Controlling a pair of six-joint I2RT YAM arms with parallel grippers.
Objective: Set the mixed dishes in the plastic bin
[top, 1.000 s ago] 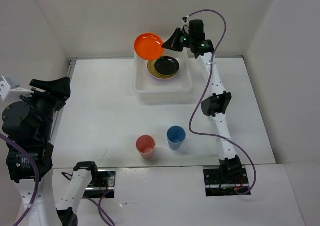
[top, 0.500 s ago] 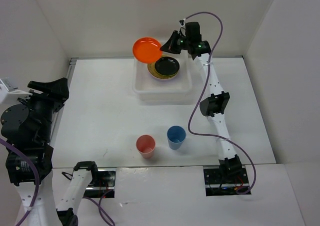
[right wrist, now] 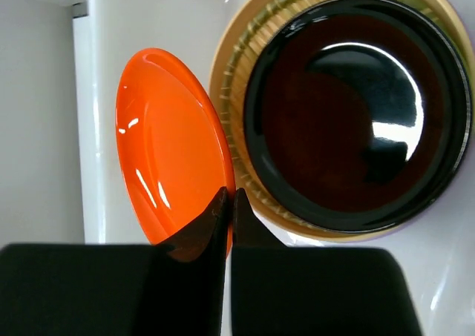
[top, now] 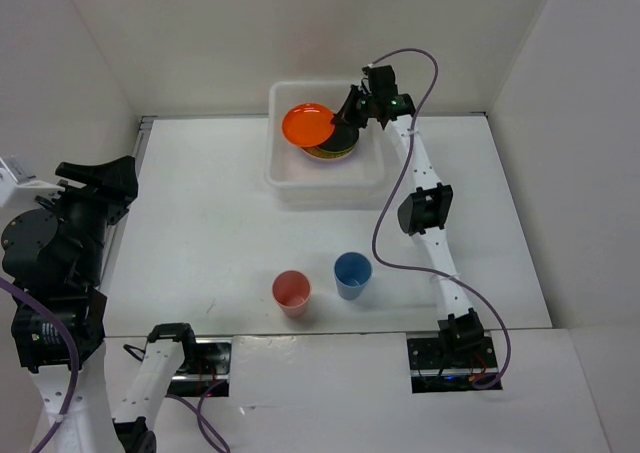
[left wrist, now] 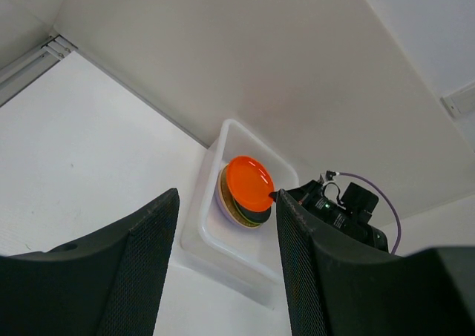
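My right gripper (top: 340,122) is shut on the rim of the orange plate (top: 307,124) and holds it tilted over the white plastic bin (top: 325,183). In the right wrist view the gripper (right wrist: 228,199) pinches the orange plate (right wrist: 171,147) beside the black plate (right wrist: 356,121), which lies on a stack with a tan and yellow lattice rim (right wrist: 245,69). The pink-red cup (top: 291,292) and blue cup (top: 352,274) stand on the table in front. My left gripper (left wrist: 223,269) is open and empty, raised at the far left; its view shows the bin (left wrist: 223,258) and orange plate (left wrist: 249,184).
White walls enclose the table on the left, back and right. The bin stands against the back wall. The right arm's purple cable (top: 400,203) hangs along the arm. The left arm's body (top: 60,243) stays off the table's left edge.
My right gripper has lowered the orange plate from above the bin's back left corner down into the bin, over the stacked plates. The left arm has shifted slightly.
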